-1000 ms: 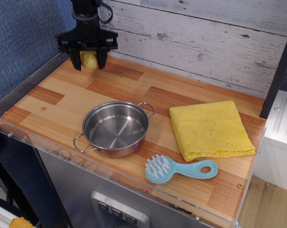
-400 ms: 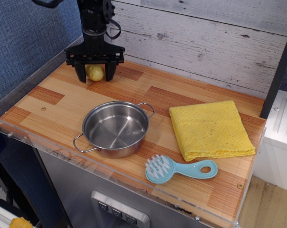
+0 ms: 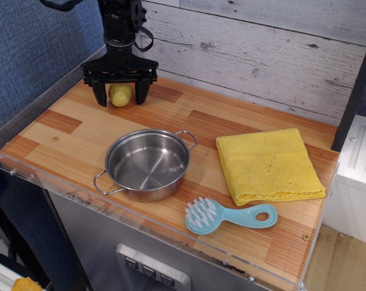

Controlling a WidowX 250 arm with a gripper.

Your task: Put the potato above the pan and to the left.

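The small yellow-tan potato (image 3: 120, 95) rests on the wooden counter at the back left, beyond and to the left of the pan (image 3: 148, 162). The pan is a round shiny steel pot with two wire loop handles and is empty. My black gripper (image 3: 120, 97) points straight down over the potato. Its fingers (image 3: 100, 96) stand on either side of the potato with a small gap showing on each side, so it is open around it, low at the counter.
A folded yellow cloth (image 3: 269, 165) lies at the right. A light-blue scrub brush (image 3: 228, 216) lies near the front edge. A whitewashed plank wall (image 3: 262, 54) runs behind and a blue wall (image 3: 25, 54) stands at the left.
The gripper came down and slightly right with the potato, set it on the counter, and its fingers spread apart from it.
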